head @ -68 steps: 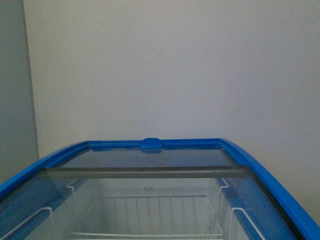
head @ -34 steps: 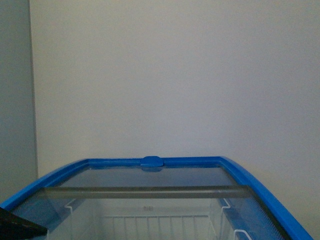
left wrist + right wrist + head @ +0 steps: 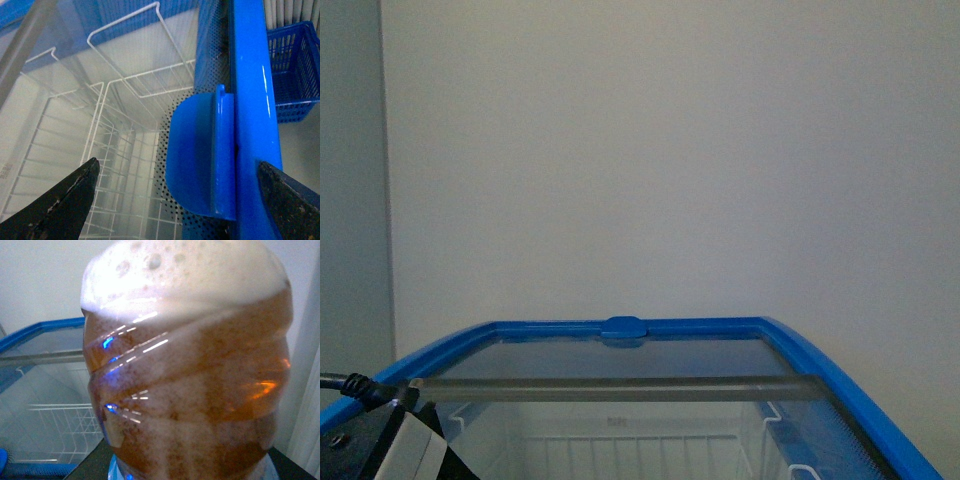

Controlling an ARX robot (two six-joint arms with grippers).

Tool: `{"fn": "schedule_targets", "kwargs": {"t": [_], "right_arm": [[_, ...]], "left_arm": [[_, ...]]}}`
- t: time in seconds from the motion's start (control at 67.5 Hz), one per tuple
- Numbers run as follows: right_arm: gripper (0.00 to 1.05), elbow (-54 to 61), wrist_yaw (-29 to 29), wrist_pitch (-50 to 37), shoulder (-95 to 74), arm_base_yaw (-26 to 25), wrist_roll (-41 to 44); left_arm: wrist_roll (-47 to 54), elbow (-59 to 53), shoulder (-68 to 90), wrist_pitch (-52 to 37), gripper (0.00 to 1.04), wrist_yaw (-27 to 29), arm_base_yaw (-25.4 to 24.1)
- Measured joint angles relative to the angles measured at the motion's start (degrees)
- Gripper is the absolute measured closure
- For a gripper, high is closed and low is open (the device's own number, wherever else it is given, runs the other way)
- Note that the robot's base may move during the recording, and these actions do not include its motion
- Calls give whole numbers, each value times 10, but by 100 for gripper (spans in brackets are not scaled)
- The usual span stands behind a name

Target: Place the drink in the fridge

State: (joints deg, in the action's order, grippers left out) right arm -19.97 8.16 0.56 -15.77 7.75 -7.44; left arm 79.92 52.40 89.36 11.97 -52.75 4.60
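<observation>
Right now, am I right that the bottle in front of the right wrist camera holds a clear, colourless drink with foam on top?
Not quite: the bottle holds an amber-brown drink, not a clear, colourless one, as the right wrist view shows. The foam on top is there.

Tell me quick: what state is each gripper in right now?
Left gripper: open, fingers spread wide over the fridge rim, holding nothing.
Right gripper: closed on the drink bottle, which fills its wrist view.
</observation>
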Motion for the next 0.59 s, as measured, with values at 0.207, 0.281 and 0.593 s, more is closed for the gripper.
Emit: {"fn": "schedule_targets", "kwargs": {"t": [0.207, 0.281, 0.593], "right_arm": [[65, 0, 0, 0, 0, 0, 0], [65, 0, 0, 0, 0, 0, 0], [65, 0, 0, 0, 0, 0, 0]], "left_arm": [[5, 22, 29, -56, 8, 13, 9], [4, 45, 54, -66, 8, 11, 17], [-19, 195, 150, -177, 8, 95, 32]]}}
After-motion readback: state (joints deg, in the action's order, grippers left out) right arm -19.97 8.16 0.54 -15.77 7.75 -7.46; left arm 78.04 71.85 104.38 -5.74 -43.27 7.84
